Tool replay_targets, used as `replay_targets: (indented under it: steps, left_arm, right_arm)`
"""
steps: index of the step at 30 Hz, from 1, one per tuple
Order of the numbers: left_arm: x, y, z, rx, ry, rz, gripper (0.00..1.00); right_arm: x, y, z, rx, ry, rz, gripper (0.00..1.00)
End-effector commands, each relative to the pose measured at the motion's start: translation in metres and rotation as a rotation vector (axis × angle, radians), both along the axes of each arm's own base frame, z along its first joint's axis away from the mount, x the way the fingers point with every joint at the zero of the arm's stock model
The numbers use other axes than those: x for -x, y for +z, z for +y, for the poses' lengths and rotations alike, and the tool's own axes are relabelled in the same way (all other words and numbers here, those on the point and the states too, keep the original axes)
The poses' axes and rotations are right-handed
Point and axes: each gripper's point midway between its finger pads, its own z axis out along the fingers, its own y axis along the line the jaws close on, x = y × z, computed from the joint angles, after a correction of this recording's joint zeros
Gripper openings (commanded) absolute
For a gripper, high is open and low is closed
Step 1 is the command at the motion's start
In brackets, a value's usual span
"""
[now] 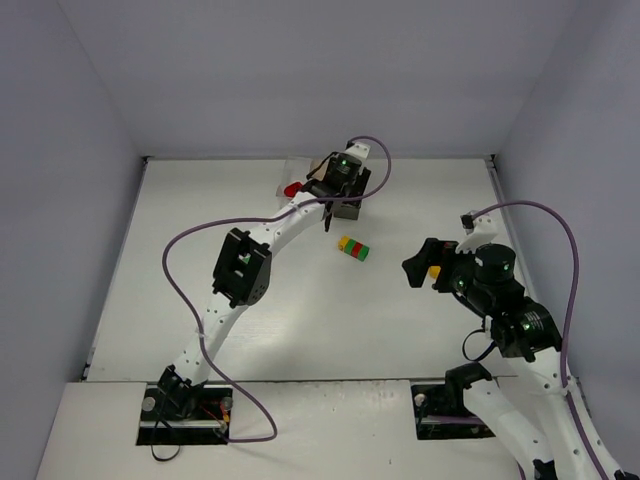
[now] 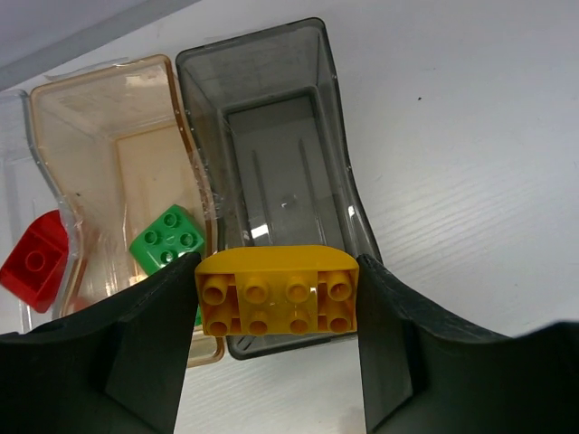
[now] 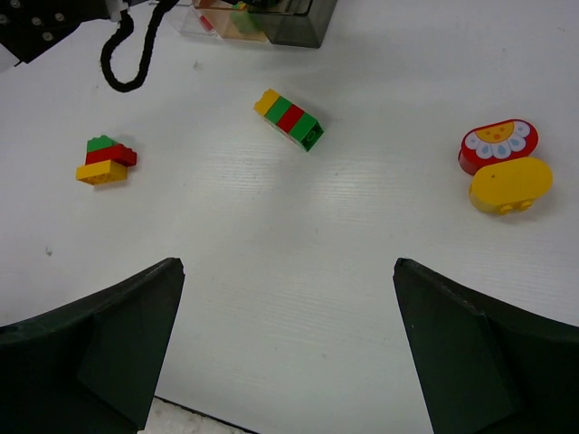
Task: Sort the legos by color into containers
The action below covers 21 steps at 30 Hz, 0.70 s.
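yellow brick at the dark box

top view: left gripper [image 1: 341,190] is far back on the table; a striped stack [image 1: 352,248] lies mid-table.
left wrist: its fingers clamp a yellow brick [image 2: 271,291] over the smoky box [image 2: 271,117], at its near rim.
right wrist: right gripper [image 3: 288,268] is spread wide and holds nothing.

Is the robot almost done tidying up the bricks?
Not yet. Done: a green brick lies in the orange box, and a red brick looks to be in the clear box. In hand: the left pincer holds a yellow brick over the grey box. Left: a striped stack, a small stack, a red piece and a yellow piece. The right pincer is open.
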Motion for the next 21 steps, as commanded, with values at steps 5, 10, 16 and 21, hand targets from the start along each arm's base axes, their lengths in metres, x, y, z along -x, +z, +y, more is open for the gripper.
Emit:
replay_targets:
  steps: [5,10,16,21]
  left_arm:
    - [-0.02,0.089,-0.012,0.141,-0.023,-0.192,0.37]
    - [-0.022,0.085,-0.012,0.147,-0.015,-0.189,0.56]
    - [-0.022,0.085,-0.004,0.139,0.004,-0.183,0.71]
    - [-0.013,0.11,0.005,0.164,0.003,-0.2,0.73]
  right_arm:
    - [-0.006,0.008,0.01,-0.015,0.046,-0.031,0.98]
    - [-0.005,0.01,0.01,-0.018,0.048,-0.04,0.98]
    - [-0.004,0.012,0.011,-0.021,0.061,-0.044,0.98]
    - [-0.004,0.012,0.012,-0.02,0.066,-0.043,0.98]
